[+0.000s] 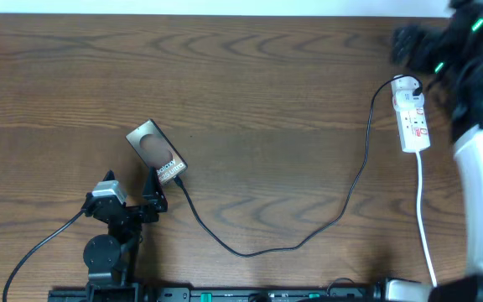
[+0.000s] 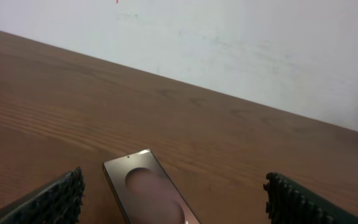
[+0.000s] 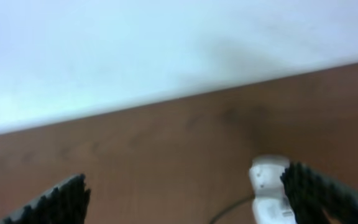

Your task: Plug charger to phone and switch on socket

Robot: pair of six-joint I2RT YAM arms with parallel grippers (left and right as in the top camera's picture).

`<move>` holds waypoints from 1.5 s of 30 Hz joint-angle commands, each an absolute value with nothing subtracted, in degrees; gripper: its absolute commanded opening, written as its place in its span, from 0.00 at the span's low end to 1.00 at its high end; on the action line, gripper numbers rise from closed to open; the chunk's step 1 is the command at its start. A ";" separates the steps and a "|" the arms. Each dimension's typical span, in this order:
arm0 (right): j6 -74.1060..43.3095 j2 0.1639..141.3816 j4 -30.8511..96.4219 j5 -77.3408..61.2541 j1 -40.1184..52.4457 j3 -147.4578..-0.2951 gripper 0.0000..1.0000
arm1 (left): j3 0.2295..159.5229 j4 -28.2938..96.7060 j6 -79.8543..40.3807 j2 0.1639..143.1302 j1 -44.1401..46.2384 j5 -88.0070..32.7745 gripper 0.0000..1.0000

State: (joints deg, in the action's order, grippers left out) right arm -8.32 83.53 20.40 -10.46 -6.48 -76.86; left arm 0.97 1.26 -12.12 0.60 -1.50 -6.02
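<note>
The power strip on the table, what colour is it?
The power strip is white with little red marks, clearest in the overhead view.

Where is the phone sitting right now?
In the overhead view the phone lies flat on the table's left half, just beyond the left gripper, far from the socket on the right.

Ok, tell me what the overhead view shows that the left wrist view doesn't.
Only overhead: the charger, running from the phone across to the socket at the right. Only left wrist: the ribbed pads of the open left gripper close up. Both: the phone lying flat on the wooden table, and the pale wall behind it.
</note>
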 commanded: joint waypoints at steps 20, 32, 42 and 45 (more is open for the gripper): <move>-8.03 21.61 -12.19 1.76 -3.16 -0.32 0.99 | 0.27 3.51 -11.62 0.23 -1.85 -6.81 0.91; -2.00 0.23 3.84 5.43 -3.33 -0.32 0.99 | 0.27 3.51 -11.62 0.23 -1.85 -6.79 0.91; 5.45 0.27 4.29 1.74 -3.33 -0.32 0.99 | 0.27 3.51 -11.62 0.23 -1.85 -6.81 0.91; 5.43 0.27 4.14 1.78 -3.33 -0.32 0.99 | 0.27 3.53 -11.62 0.23 -1.85 -6.79 0.91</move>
